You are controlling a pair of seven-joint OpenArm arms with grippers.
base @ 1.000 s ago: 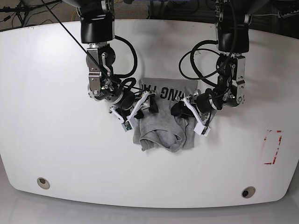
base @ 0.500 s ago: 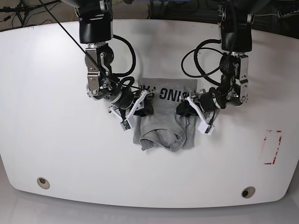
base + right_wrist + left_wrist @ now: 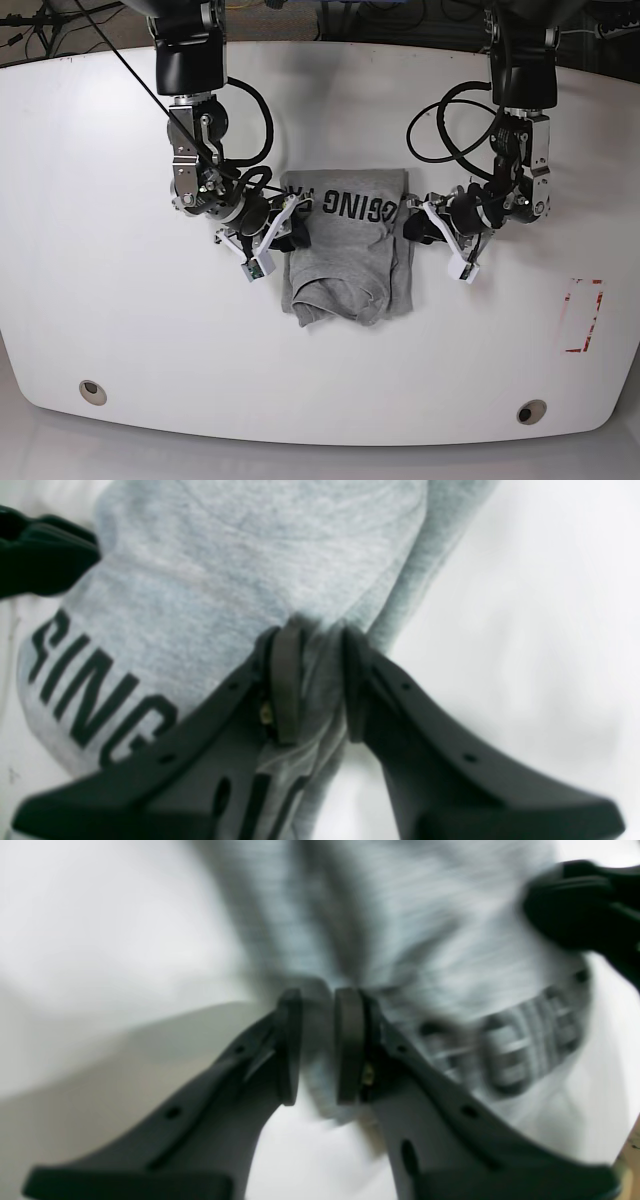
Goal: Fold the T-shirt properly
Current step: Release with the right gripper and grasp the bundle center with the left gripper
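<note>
Base view has the big white table (image 3: 120, 300) filling pretty much everything, with both arms reaching down from the far edge toward the middle. The heather-grey T-shirt (image 3: 345, 250) sits around the centre of the table, between the two grippers, bunched up and rumpled at its near end and stretched flatter along the far edge, where black block lettering runs across it.

The right gripper (image 3: 287, 228) is on the shirt's left edge in that view, and its wrist camera shows the jaws pinched together on a fold of grey fabric (image 3: 315, 680), lettering off to the left of them. The left gripper (image 3: 418, 226) is on the opposite edge; its wrist view is badly motion-blurred, but the two pads are clearly clamped on a bit of the same cloth (image 3: 317, 1040), with smeared lettering to the right.

Smaller stuff: a red rectangular outline (image 3: 583, 315) near the table's right side, well apart from the shirt, and two round holes (image 3: 92, 391) near the front edge.
</note>
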